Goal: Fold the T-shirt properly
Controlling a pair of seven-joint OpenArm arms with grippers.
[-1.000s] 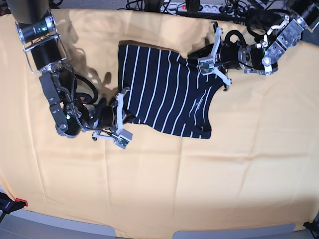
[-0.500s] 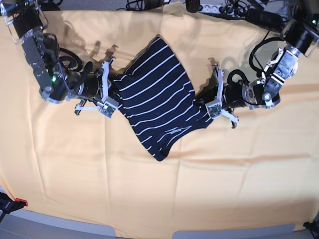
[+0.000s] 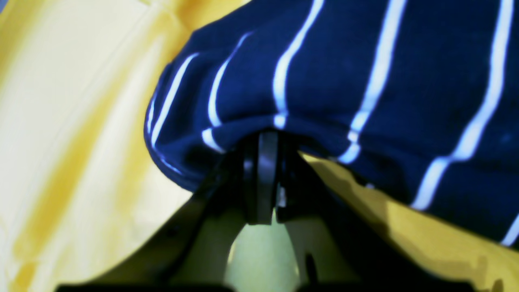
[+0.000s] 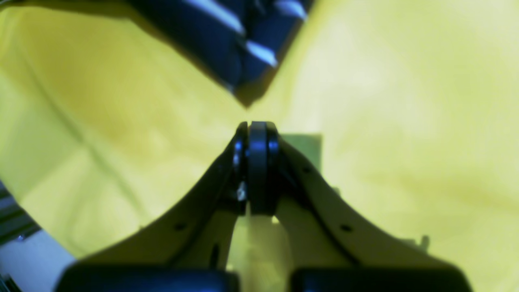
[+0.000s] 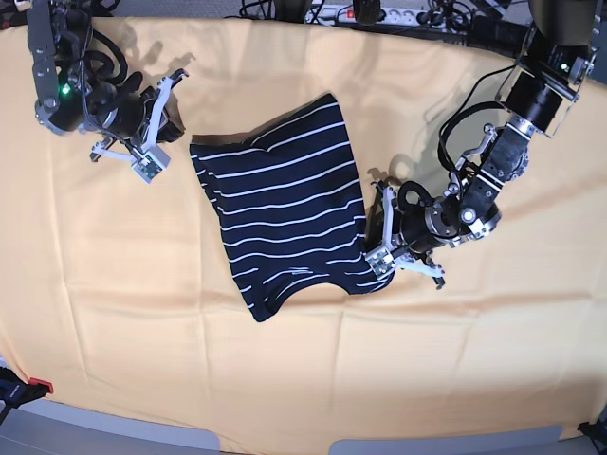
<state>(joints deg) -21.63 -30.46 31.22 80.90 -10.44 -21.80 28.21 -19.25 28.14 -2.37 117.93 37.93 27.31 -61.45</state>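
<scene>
Risk imo: left claw (image 5: 377,237) clamps only the T-shirt (image 5: 282,220) edge, cloth could slip; right claw (image 5: 163,123) sits clenched w/ nothing, off the cloth.

Two dark metal arms with silver cylindrical joints, looped black cables and a small green light on the right one. White-framed left gripper (image 5: 381,242) and white-framed right gripper (image 5: 161,118) with black rubber pads, small screw holes along cream fingers (image 4: 320,211).

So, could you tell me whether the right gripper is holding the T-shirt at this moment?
No, the right gripper is shut on nothing, apart from the T-shirt.
</scene>
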